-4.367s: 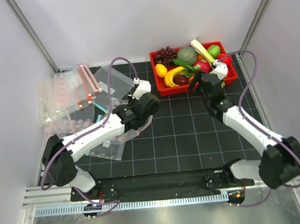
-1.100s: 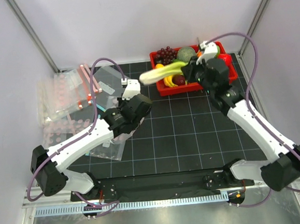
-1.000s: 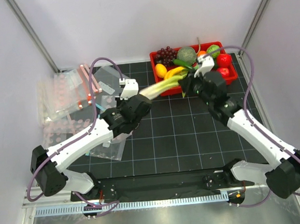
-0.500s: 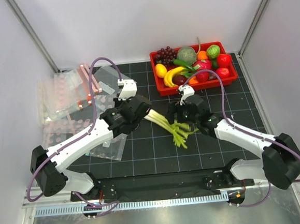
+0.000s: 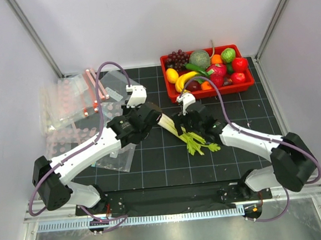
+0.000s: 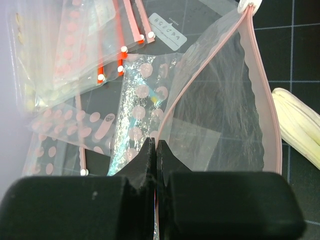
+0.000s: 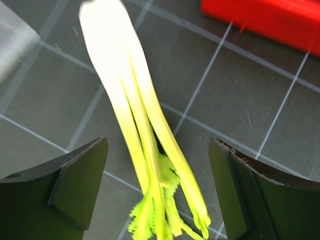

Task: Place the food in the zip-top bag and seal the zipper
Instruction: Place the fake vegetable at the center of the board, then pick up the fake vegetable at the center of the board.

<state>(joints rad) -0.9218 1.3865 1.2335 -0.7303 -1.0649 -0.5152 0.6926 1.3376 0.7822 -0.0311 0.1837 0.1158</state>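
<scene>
The celery stalk (image 5: 186, 133) lies flat on the black mat, pale end toward the left arm, leafy end toward me. My right gripper (image 5: 189, 119) hovers over it, open; in the right wrist view the celery (image 7: 135, 115) runs between the gripper's (image 7: 159, 145) spread fingers, touching neither. My left gripper (image 6: 154, 142) is shut on the edge of the clear zip-top bag (image 6: 220, 115), whose mouth gapes. The pink zipper (image 6: 265, 95) curves along the mouth, with the celery's pale end (image 6: 300, 125) just outside it. The lemon (image 5: 172, 74) and red apple (image 5: 239, 64) sit in the tray.
The red tray (image 5: 211, 92) at the back right also holds grapes (image 5: 177, 58), a banana (image 5: 182, 80) and other toy produce. A pile of spare clear bags (image 5: 64, 102) with red and pink strips lies at the back left.
My right arm carried the celery from the tray down to the mat near the bag, then opened and let it go. The left gripper stayed shut on the bag.
</scene>
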